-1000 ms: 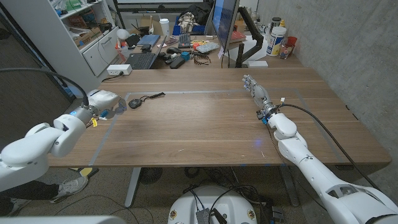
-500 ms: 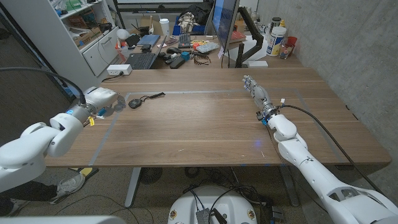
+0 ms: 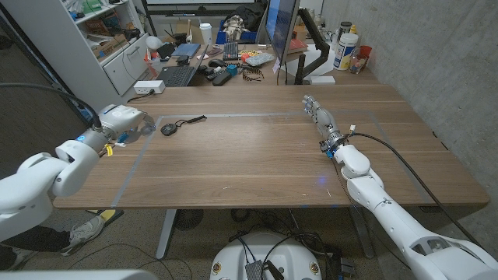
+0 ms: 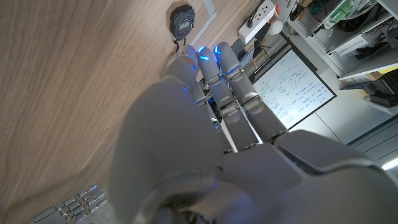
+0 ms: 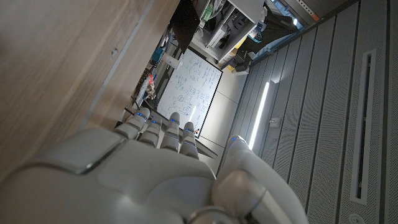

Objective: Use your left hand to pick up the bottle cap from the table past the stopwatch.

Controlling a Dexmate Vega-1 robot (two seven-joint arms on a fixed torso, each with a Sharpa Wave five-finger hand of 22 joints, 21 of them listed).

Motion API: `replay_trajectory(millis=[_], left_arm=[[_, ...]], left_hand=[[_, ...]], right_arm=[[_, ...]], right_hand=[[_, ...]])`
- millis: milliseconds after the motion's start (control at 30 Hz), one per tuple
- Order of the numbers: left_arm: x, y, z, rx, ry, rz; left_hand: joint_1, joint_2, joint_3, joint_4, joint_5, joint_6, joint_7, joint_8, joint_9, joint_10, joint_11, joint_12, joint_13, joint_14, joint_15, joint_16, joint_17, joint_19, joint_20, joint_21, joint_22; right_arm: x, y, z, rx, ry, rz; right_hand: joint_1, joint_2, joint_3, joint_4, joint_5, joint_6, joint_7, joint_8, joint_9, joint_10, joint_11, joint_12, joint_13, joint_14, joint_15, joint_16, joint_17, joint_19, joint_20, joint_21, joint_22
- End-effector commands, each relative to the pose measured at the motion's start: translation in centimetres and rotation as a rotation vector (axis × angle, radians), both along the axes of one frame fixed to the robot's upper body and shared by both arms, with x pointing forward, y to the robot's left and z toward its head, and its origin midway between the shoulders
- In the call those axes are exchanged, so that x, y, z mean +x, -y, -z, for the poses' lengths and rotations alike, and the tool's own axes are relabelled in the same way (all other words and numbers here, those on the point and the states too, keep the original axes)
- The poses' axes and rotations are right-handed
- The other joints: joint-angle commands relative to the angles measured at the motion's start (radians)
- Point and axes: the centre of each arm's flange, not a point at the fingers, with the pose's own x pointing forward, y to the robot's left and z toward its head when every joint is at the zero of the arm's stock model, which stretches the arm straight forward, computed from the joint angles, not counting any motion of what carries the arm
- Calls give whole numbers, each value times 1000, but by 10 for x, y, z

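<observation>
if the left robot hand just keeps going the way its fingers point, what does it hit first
Most likely the stopwatch. The left robot hand sits at the table's left edge with its fingers aimed toward it, and in the left wrist view the stopwatch lies just beyond the fingertips. Height is unclear, so it might pass above.

Here is the counter, a broad wooden top with pale tape lines marking out a rectangle across it. Near its far left corner lies the stopwatch, black, its cord trailing to the right. In the left wrist view the stopwatch sits right by a strip of tape. A white power strip rests at the far left edge.
</observation>
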Motion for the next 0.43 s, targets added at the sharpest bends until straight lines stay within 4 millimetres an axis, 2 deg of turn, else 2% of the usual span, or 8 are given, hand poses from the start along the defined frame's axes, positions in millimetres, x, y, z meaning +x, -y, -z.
replay_trajectory(millis=[33, 433], left_arm=[[-11, -2, -6, -17, 49, 16], [-20, 0, -17, -20, 146, 16]], left_hand=[[-4, 16, 6, 11, 3, 71, 65, 5, 3, 95, -29, 58, 148, 16, -66, 7, 7, -2, -86, 10, 5], [-10, 21, 7, 14, 4, 85, 68, 5, -2, 110, -27, 56, 152, 31, -66, 10, 20, 2, -86, 27, 5]], right_arm=[[2, -4, 3, 8, -4, -6], [11, -6, -3, 18, 7, -25]], right_hand=[[-11, 5, -3, 2, 7, -4, -4, 2, 4, 2, 6, -3, 6, -1, 9, -1, 2, -2, -7, -2, 3], [-13, 4, -5, 3, 7, -5, -6, 1, 4, 2, 6, -3, 6, 1, 8, 0, 2, -1, -7, -1, 3]])
